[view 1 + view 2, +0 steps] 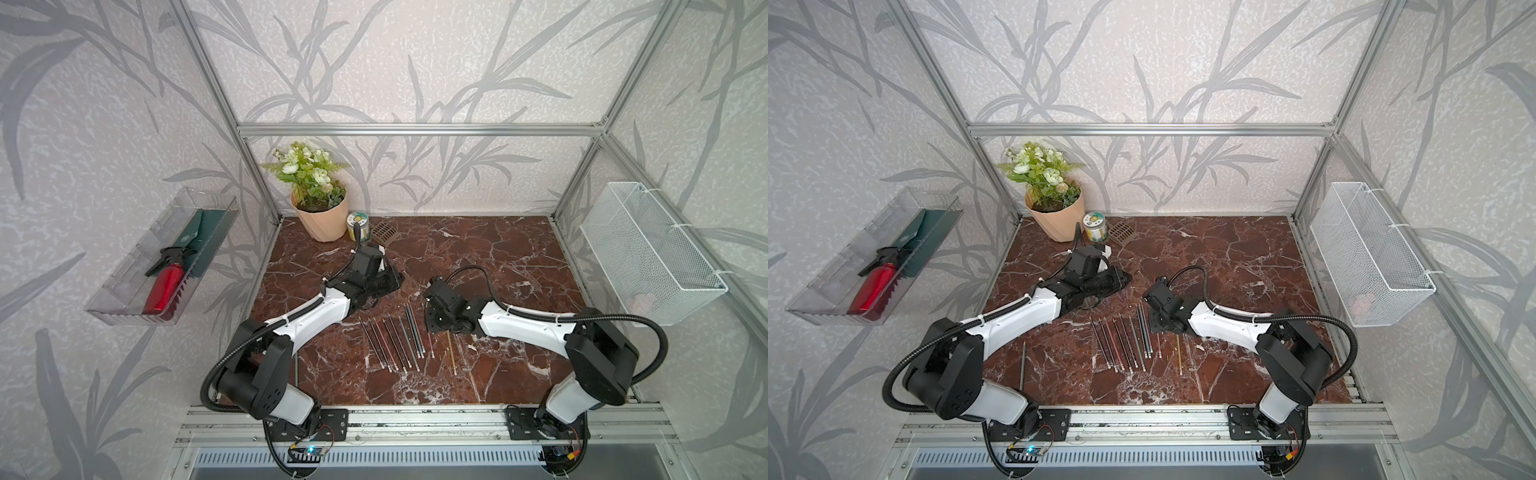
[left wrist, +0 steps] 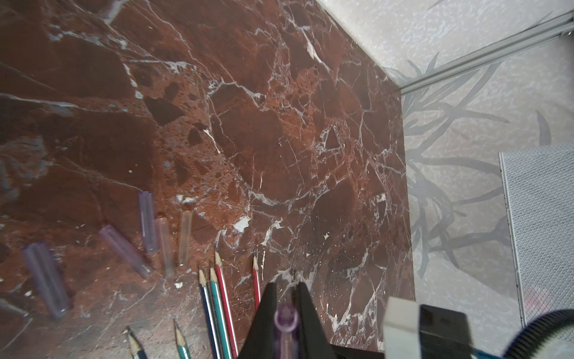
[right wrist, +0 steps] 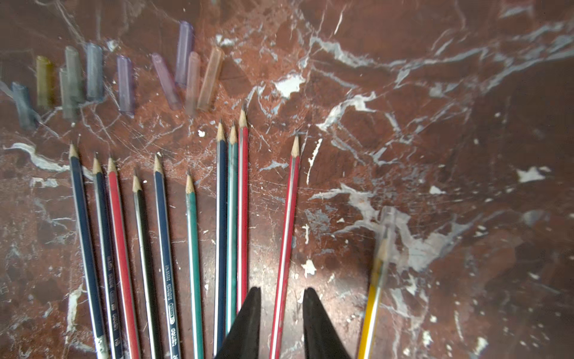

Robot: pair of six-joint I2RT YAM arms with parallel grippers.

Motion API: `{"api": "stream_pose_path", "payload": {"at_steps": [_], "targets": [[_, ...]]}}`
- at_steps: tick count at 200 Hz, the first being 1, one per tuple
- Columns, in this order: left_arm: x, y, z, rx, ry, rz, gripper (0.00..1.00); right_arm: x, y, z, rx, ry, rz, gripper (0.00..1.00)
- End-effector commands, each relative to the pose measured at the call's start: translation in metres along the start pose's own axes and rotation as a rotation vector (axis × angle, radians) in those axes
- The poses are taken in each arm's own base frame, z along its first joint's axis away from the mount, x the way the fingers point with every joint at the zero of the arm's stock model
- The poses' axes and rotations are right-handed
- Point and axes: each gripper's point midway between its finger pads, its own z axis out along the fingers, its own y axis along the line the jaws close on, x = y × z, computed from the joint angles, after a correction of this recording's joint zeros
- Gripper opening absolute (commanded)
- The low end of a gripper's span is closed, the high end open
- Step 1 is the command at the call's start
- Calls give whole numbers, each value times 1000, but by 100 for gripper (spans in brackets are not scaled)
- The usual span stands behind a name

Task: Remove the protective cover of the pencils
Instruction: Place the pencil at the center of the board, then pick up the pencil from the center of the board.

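Evidently we are near the end of the uncapping. The pencils (image 3: 194, 248) lie side by side on the worktop (image 1: 498, 257), between the two arms, with their sharpened tips bare. A scatter of loose covers (image 3: 125, 84) rests just beyond those tips.

Our left fingers (image 2: 270, 301) are clenched on a purple cover (image 2: 286, 317), held clear of any pencil. Our right fingers (image 3: 253, 307) stand parted and grasp nothing. The red pencil (image 3: 290, 217) runs through the gap between them and seems to lie free on the worktop.

Just beside it, on the far side from the row, the yellow pencil (image 3: 372, 298) appears to wear a clear cover (image 3: 388, 223) over its tip. That part is blurred, so we say this with some caution.

We judge the step in hand to be disposal: the purple cover has to be dropped among the loose ones, away from the pencil tips.

After that, we think the yellow pencil is the one left to do. The next move calls for one set of fingers to pin or grasp its shaft while the other takes the cover. The pull should run straight along the shaft, so the thin pencil neither rolls into its neighbours nor bends.
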Motion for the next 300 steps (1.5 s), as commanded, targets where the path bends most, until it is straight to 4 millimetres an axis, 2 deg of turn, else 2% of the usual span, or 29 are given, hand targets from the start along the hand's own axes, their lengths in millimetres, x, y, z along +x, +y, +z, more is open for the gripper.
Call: {"api": "stream_pose_path", "payload": {"at_steps": [1,40,86,141,160,187,226,264,300], "targets": [[6,7,13,-58,35,27,0,-8,-14,-19,43,-49,-14,28],[13,12,39,-102,121,39,0,-3,-32,-27,75,-88,9,30],[25,25,68,-145,206,14,0,16,-48,-25,103,-60,47,31],[38,43,92,-201,289,-7,0,31,-60,-21,124,-31,62,32],[40,47,96,-217,310,-14,0,31,-57,-25,106,-25,61,32],[43,53,100,-230,324,-22,0,31,-63,-32,127,-38,59,35],[45,62,104,-271,345,-30,0,39,-64,-31,124,-6,55,36],[47,66,105,-288,356,-31,0,52,-66,-23,124,43,50,37],[47,66,106,-292,361,-28,8,58,-65,-13,133,83,44,36]]}}
